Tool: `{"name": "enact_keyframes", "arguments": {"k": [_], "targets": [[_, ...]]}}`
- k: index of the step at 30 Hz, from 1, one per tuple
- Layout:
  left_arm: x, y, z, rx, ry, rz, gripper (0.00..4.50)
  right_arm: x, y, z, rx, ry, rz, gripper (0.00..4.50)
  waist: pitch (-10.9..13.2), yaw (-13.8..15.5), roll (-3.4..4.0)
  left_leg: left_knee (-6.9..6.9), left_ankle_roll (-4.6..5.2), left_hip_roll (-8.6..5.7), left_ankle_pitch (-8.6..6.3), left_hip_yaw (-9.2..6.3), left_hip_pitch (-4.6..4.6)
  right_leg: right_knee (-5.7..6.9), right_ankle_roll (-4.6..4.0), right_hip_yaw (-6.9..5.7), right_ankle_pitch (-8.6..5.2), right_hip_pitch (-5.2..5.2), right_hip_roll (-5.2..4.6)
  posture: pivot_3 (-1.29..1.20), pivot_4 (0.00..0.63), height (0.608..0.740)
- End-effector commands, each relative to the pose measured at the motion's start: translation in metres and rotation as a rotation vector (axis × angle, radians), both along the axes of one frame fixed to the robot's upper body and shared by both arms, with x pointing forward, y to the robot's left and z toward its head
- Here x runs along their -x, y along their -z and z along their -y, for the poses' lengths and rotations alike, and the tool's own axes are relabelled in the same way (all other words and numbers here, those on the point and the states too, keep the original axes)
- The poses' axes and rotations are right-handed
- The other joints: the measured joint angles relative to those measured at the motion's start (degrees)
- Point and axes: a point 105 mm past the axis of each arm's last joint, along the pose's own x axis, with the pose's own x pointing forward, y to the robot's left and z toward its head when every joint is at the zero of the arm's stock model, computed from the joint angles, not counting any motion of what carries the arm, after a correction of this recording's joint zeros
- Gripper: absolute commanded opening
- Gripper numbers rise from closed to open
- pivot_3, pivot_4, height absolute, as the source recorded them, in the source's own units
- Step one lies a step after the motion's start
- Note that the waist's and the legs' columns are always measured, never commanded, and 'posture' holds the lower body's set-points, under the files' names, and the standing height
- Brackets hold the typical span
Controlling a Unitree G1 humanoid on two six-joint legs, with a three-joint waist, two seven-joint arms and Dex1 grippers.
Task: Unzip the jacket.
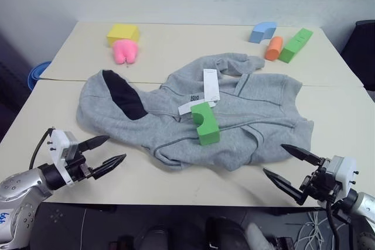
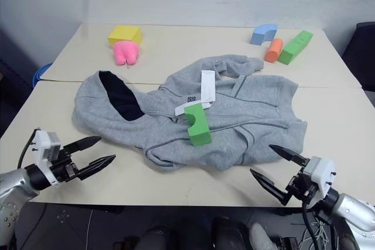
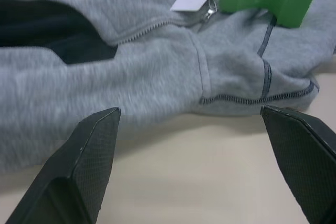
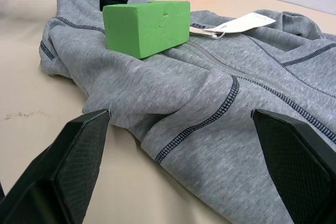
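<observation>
The jacket lies crumpled across the middle of the table, so most of its zip is lost in the folds, and a green block sitting on the chest beside the white paper tags covers part of the front; a short stretch of zipper teeth shows in the left wrist view. The left gripper hovers over the near table edge just short of the hood, jaws spread wide and holding nothing. The right gripper stands near the hem, likewise wide open and empty.
</observation>
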Motion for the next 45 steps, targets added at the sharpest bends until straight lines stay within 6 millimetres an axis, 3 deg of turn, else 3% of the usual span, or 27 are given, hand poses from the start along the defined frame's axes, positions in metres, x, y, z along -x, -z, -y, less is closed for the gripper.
{"name": "enact_keyframes", "arguments": {"k": [1, 3, 5, 9, 11, 14, 18, 24, 27, 30, 38, 41, 42, 45], "targets": [[-0.002, -0.029, 0.011, 0.023, 0.044, 0.112, 4.48, 0.0, -0.028, -0.007, -0.017, -0.035, 0.063, 4.5, 0.0, 0.0, 0.0, 0.0, 0.0, 0.0, 0.0, 0.01, 0.0, 0.01, 0.0, 0.0, 0.0, -0.01, 0.0, 0.0, 0.15, 0.74], [-0.002, -0.032, 0.016, 0.032, 0.072, 0.112, 4.48, -0.002, -0.036, -0.013, -0.018, -0.058, 0.071, 4.5, 0.0, 0.0, 0.0, 0.01, -0.01, 0.0, 0.01, -0.01, 0.0, 0.02, 0.0, 0.0, 0.0, 0.0, 0.0, 0.0, 0.15, 0.74], [-0.001, -0.034, 0.027, 0.075, 0.135, 0.06, 4.48, -0.012, -0.045, -0.039, 0.06, -0.149, 0.055, 4.5, 0.0, -0.2, 0.01, 0.01, -0.01, 0.0, 0.01, 0.0, 0.0, 0.02, 0.0, 0.0, 0.0, 0.0, 0.02, 0.0, 0.15, 0.74], [-0.006, -0.041, 0.044, 0.084, 0.209, 0.077, 4.48, -0.053, -0.083, -0.079, -0.077, -0.121, -0.017, 4.5, 0.0, -0.8, 0.01, 0.09, -0.09, 0.05, 0.09, 0.06, -0.01, 0.07, 0.0, 0.05, 0.0, -0.07, 0.04, 0.0, 0.15, 0.74], [-0.007, -0.041, 0.05, 0.082, 0.242, 0.077, 4.48, -0.07, -0.091, -0.094, -0.075, -0.093, -0.097, 4.5, 0.0, -0.9, 0.02, 0.08, -0.17, 0.05, 0.13, 0.02, -0.04, 0.14, -0.04, 0.02, -0.02, -0.14, 0.05, 0.0, 0.15, 0.74], [-0.009, -0.035, 0.053, 0.073, 0.267, 0.073, 4.48, -0.095, -0.079, -0.101, 0.129, 0.027, -0.28, 4.5, 0.0, -0.9, 0.05, 0.01, -0.19, 0.04, 0.14, -0.04, -0.23, 0.19, -0.12, -0.08, -0.06, -0.3, 0.05, 0.0, 0.15, 0.74], [-0.01, -0.027, 0.055, 0.072, 0.274, 0.072, 4.48, -0.118, -0.086, -0.118, 0.101, 0.067, -0.446, 4.5, 0.0, -1.2, 0.03, 0.15, -0.1, -0.01, 0.12, -0.29, -0.82, 0.2, -0.09, -0.39, -0.05, -0.52, 0.04, 0.0, 0.15, 0.74], [-0.006, -0.018, 0.06, 0.073, 0.282, 0.078, 4.48, -0.121, -0.066, -0.131, 0.17, 0.07, -0.681, 4.5, 0.0, -1.5, 0.02, 0.18, 0.01, -0.22, 0.18, -0.36, -1.37, 0.46, -0.05, -0.64, -0.03, -1.05, 0.21, 0.0, 0.15, 0.74], [-0.006, -0.017, 0.059, 0.074, 0.274, 0.085, 4.48, -0.118, -0.058, -0.141, 0.214, 0.039, -0.715, 4.5, 0.0, -1.5, 0.02, 0.19, 0.07, -0.27, 0.21, -0.28, -1.37, 0.47, -0.03, -0.8, -0.01, -1.05, 0.2, 0.0, 0.15, 0.74], [-0.006, -0.016, 0.06, 0.076, 0.27, 0.091, 4.48, -0.114, -0.044, -0.138, 0.3, 0.043, -0.742, 4.5, 0.0, -1.5, 0.02, 0.24, 0.07, -0.27, 0.26, -0.27, -1.35, 0.53, 0.01, -0.83, 0.01, -1.04, 0.18, 0.0, 0.15, 0.74], [-0.001, -0.012, 0.064, 0.085, 0.267, 0.093, 4.5, -0.108, -0.044, -0.126, 0.279, 0.022, -0.759, 2.01, 0.0, -1.5, 0.0, 0.27, 0.05, -0.24, 0.34, -0.28, -1.32, 0.54, 0.07, -0.53, 0.04, -1.01, 0.16, 0.0, 0.15, 0.74], [0.0, -0.011, 0.064, 0.086, 0.267, 0.092, 4.5, -0.1, -0.067, -0.128, 0.111, -0.086, -0.723, 1.09, 0.0, -1.4, -0.02, 0.27, 0.05, -0.25, 0.34, -0.29, -1.33, 0.53, 0.07, -0.49, 0.04, -1.0, 0.15, 0.0, 0.15, 0.74], [0.0, -0.011, 0.064, 0.088, 0.267, 0.092, 4.5, -0.096, -0.075, -0.125, 0.061, -0.127, -0.713, 0.87, 0.0, -1.4, -0.02, 0.27, 0.05, -0.25, 0.34, -0.3, -1.34, 0.52, 0.07, -0.49, 0.04, -1.0, 0.15, 0.0, 0.15, 0.74], [-0.001, -0.014, 0.064, 0.107, 0.268, 0.098, 4.5, -0.093, -0.098, -0.101, -0.102, -0.143, -0.654, 0.87, 0.0, -1.4, -0.02, 0.25, 0.05, -0.24, 0.34, -0.29, -1.35, 0.51, 0.08, -0.47, 0.04, -1.01, 0.16, 0.0, 0.15, 0.74]]}}
